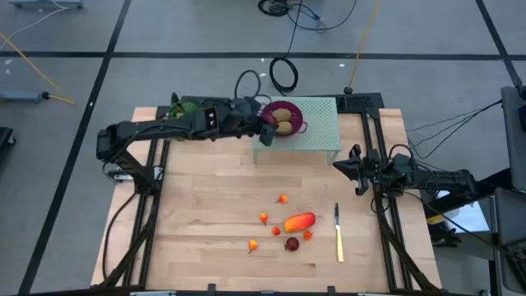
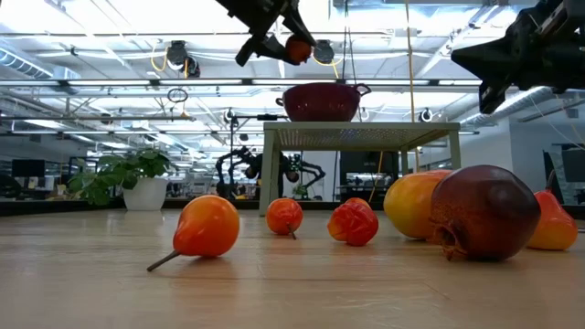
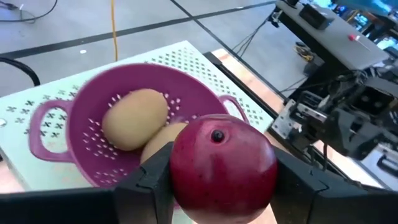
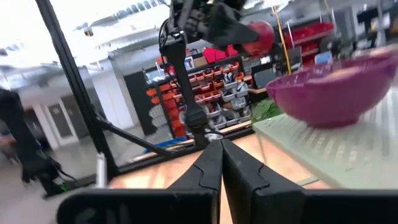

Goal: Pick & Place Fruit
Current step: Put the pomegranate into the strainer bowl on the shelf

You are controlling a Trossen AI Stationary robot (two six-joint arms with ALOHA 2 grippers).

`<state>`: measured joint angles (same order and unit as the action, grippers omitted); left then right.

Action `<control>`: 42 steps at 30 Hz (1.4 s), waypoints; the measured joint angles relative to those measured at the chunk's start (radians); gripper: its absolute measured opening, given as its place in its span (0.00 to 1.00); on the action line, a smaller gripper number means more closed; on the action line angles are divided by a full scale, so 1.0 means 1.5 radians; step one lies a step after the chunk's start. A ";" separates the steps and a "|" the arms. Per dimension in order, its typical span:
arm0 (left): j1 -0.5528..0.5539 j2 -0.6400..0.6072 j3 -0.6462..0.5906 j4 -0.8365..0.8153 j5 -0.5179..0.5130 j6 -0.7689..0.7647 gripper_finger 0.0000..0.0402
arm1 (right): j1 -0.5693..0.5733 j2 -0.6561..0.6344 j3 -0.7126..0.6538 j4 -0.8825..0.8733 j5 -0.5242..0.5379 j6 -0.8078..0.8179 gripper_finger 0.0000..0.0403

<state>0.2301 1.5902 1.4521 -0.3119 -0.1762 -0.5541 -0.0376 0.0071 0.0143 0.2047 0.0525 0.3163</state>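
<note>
Step in hand: the left gripper point(image 3: 217, 186) carries a dark red round fruit point(image 3: 222, 163) over the magenta perforated plastic colander point(image 1: 282, 117), which sits on a pale green mesh stand point(image 1: 316, 131) at upper centre of the high view.
How to do it well: I judge the ball should be centred over the bowl and lowered close before letting go, so it settles beside the two olive-brown oval fruits point(image 3: 134, 117) already inside and does not bounce off the rim.
Fruit versus fingers: the red ball is pinched between the two dark fingers point(image 3: 155, 180), one on each flank, its top showing above them.
Left fingers: grasping the red ball.
Right gripper point(image 1: 356, 168): waits at centre right, beside the stand, fingers clenched on nothing.
Remaining fruit: an elongated orange-red piece point(image 1: 299, 221), another dark red ball point(image 1: 292, 243) and tiny orange-red ones point(image 1: 253, 245) lie on the wooden counter point(image 1: 205, 205), lower centre.
</note>
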 joint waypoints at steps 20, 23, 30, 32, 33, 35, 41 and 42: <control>0.048 0.066 0.042 0.005 0.013 0.026 0.47 | 0.000 0.000 0.000 0.000 0.002 -0.116 0.01; 0.047 0.095 0.087 -0.014 0.010 0.058 0.47 | 0.000 0.000 0.000 -0.001 0.002 -0.111 0.01; 0.047 0.144 0.159 -0.151 -0.017 0.077 0.48 | 0.000 0.000 0.000 0.000 0.002 -0.110 0.01; 0.047 0.146 0.160 -0.158 -0.016 0.075 0.48 | 0.000 0.000 0.000 0.000 0.002 -0.113 0.01; 0.047 0.146 0.160 -0.162 -0.016 0.072 0.48 | 0.000 0.000 0.000 0.000 0.002 -0.114 0.01; 0.046 0.146 0.160 -0.164 -0.016 0.068 0.48 | 0.000 0.000 0.000 0.000 0.002 -0.114 0.01; 0.047 0.146 0.160 -0.163 -0.015 0.054 0.49 | 0.000 0.000 0.000 0.000 0.002 -0.114 0.01; 0.046 0.146 0.160 -0.164 -0.011 0.054 0.49 | 0.000 0.000 0.000 0.000 0.002 -0.114 0.01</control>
<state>0.2998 1.8099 1.6924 -0.5581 -0.1925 -0.4728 -0.0376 0.0067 0.0139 0.2050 0.0555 0.1452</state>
